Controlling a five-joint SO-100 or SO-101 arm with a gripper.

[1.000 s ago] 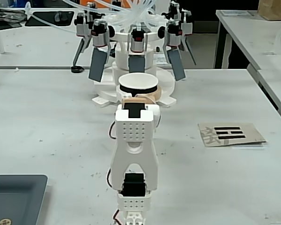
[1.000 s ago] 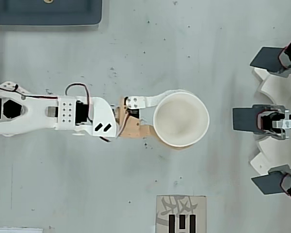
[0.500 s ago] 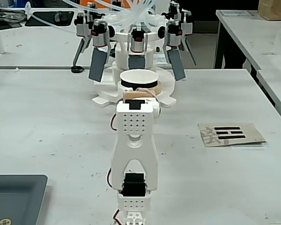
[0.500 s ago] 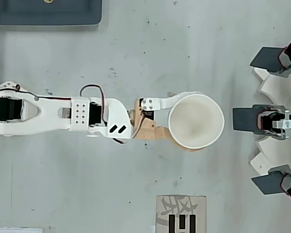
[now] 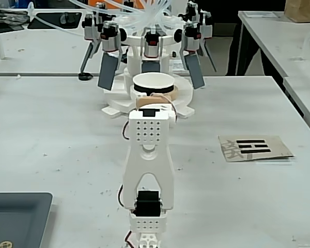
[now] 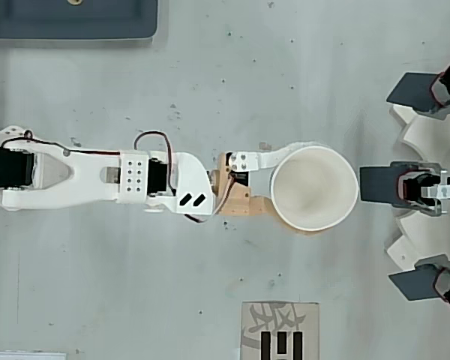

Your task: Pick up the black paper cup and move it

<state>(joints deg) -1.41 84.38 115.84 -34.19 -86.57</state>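
The black paper cup (image 6: 315, 187) shows its white rim and white inside from above. In the fixed view only its rim and a strip of black wall (image 5: 154, 90) rise above the arm's wrist. My gripper (image 6: 313, 187) reaches in from the left of the overhead view and is shut on the cup. A white finger (image 6: 285, 155) curves round one side of the cup and a tan finger (image 6: 244, 204) lies against the other. In the fixed view the gripper (image 5: 154, 95) sits just beyond the white wrist block. The cup's base is hidden, so I cannot tell whether it rests on the table.
A white machine with several dark paddles (image 5: 151, 49) stands just beyond the cup, at the right edge of the overhead view (image 6: 424, 186). A card with black bars (image 5: 256, 147) lies to the right on the table. A dark tray (image 5: 15, 217) sits at the near left corner.
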